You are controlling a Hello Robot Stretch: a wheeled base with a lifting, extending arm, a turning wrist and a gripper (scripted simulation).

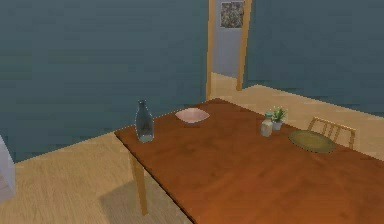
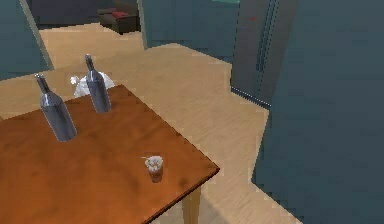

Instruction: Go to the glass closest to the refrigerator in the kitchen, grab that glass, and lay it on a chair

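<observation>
Gripper state we cannot tell from these two views.

In the arm side view we see a small clear glass with a brownish tint standing upright on a brown wooden table, near the table's corner at the arm side view's right. Two dark, tall bottles stand farther back on the same table. One bottle is toward the arm side view's left, and the second bottle is just beyond it, close to the far edge. Both are well apart from the glass. A pale white shape lies behind the second bottle, and we cannot tell what it is. A grey-blue refrigerator with long upright handles stands against the teal wall at the arm side view's upper right, across a stretch of light wooden floor from the table corner.

In the forward view we see a brown wooden table running toward the forward view's right. It carries a dark bottle near its left corner and a pale bowl beside that at the far edge. Farther right are a small potted plant with a little jar just beside it, and a greenish plate. A light wooden chair shows its back just behind the plate. Beyond the table, a doorway opens in the teal wall, with a framed picture on the wall past it.
</observation>
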